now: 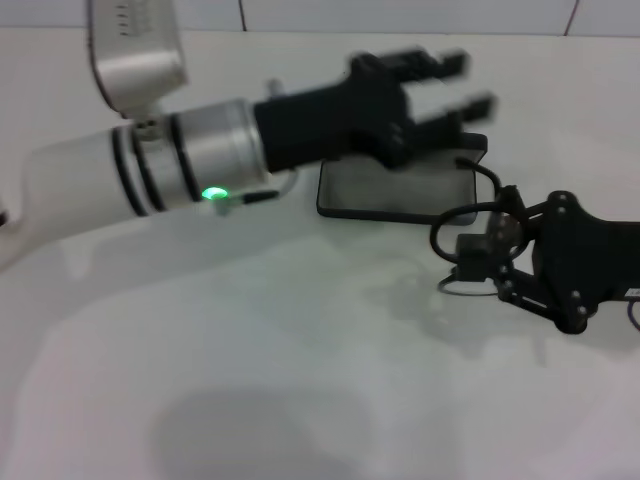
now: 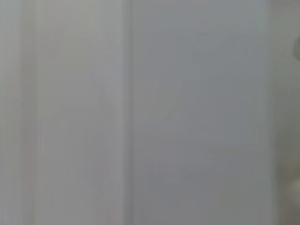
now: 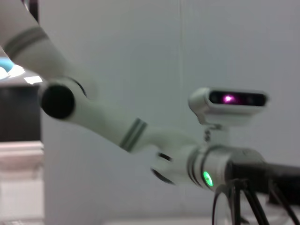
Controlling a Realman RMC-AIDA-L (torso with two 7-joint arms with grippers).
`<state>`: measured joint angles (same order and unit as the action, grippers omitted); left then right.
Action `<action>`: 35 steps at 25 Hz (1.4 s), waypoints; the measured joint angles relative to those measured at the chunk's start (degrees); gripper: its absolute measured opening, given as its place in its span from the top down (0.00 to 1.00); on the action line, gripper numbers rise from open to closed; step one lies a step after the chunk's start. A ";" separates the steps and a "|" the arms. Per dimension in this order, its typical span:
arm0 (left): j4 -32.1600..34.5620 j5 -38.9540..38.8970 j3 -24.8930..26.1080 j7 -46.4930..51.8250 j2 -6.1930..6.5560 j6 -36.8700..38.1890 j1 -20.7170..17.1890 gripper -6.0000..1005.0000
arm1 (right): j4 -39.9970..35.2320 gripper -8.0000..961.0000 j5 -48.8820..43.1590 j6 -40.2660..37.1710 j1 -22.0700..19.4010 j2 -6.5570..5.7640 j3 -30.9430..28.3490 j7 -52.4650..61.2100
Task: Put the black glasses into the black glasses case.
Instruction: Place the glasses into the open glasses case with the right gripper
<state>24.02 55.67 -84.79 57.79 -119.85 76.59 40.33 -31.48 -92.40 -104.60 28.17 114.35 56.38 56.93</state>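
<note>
Black wire-framed black glasses hang gripped in the right gripper, beside the open black glasses case near the table's far edge. Left gripper, jaws apart, hovers over it; collision or snagged temples threaten.

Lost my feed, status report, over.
Left gripper open above the black glasses case. Right gripper holding the black glasses beside it. Case open, left gripper in the way.

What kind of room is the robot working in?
Probably a lab or test bench: a plain white tabletop against a white tiled wall, holding only an open black hard-shell glasses case and thin black wire-framed glasses.
</note>
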 joint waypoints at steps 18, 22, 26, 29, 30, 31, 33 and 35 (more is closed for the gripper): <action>-5.48 -9.87 14.18 -13.16 -0.18 -1.98 -7.98 0.45 | -38.65 0.87 -20.10 39.85 -3.62 1.46 27.50 27.56; -5.69 -9.95 14.05 -14.40 -0.20 -2.69 -7.74 0.45 | -38.86 0.87 -26.74 42.06 0.37 1.53 28.89 34.59; -5.83 -9.98 13.93 -15.10 -0.31 -3.29 -7.55 0.45 | -36.91 0.87 -32.61 43.66 5.08 1.63 30.68 40.61; -6.23 -10.00 13.93 -15.61 -0.31 -3.31 -7.49 0.45 | -34.90 0.87 -36.42 46.12 7.97 1.69 33.11 43.97; -6.35 -10.01 13.93 -15.84 -0.31 -3.31 -7.47 0.45 | -34.24 0.87 -37.51 46.75 8.91 1.72 34.23 45.12; -6.36 -10.01 13.94 -15.97 -0.31 -3.31 -7.44 0.45 | -33.76 0.87 -38.40 47.29 9.67 1.74 35.20 46.05; -6.40 -10.02 13.95 -16.15 -0.36 -3.31 -7.39 0.45 | -32.95 0.87 -40.01 48.27 10.86 1.78 37.21 47.84; -6.41 -10.04 13.96 -16.15 -0.36 -3.31 -7.35 0.45 | -32.45 0.87 -40.77 49.32 11.50 1.84 39.14 48.83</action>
<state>17.61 45.64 -70.83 41.64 -120.21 73.28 32.97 -63.93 -133.17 -55.28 39.68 116.19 95.52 105.76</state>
